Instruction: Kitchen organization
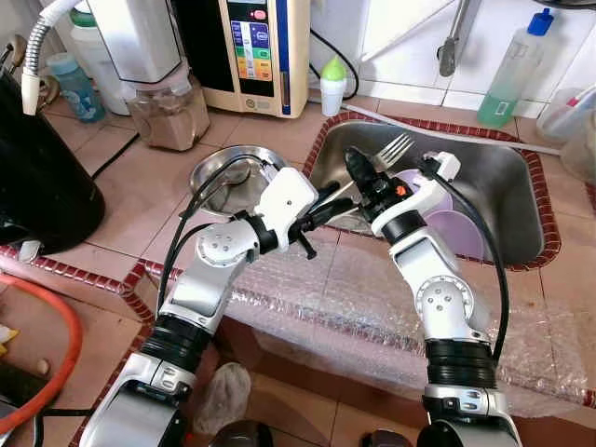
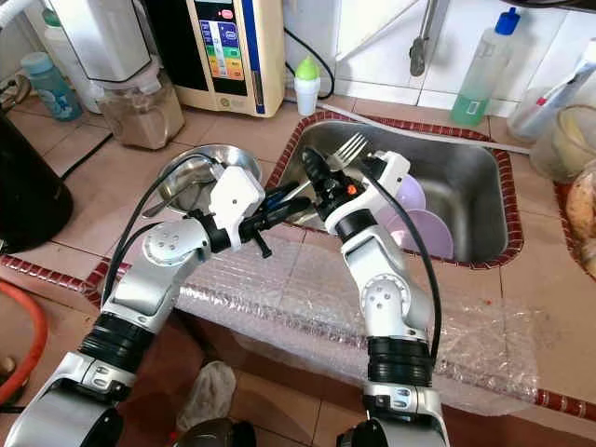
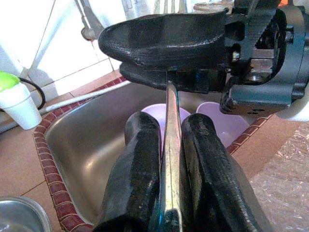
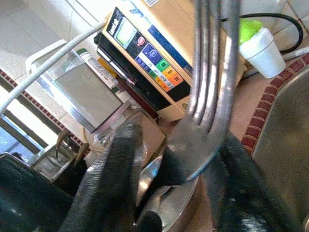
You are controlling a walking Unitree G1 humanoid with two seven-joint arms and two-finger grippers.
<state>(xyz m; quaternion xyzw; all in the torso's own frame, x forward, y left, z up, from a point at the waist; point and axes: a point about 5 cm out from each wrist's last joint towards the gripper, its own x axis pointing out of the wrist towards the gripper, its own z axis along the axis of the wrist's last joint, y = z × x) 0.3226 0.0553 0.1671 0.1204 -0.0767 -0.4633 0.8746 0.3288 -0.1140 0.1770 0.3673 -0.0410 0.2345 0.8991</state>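
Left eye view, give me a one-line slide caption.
Both tools are at one fork above the sink: the right tool open around it near its tines, the left tool gripping its handle.

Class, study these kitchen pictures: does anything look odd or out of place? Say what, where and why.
One fork is clamped by the left hand alone above the sink's near-left corner: the right hand is open around it below the tines, the left hand pinches its handle. Also, bubble wrap covers the counter's front edge, unusual for a kitchen.

No text is showing clearly enough to read. The appliance (image 1: 259,51) by the wall is carrying a panel of coloured buttons (image 4: 159,67) and a small screen, but their markings are staying blurred.
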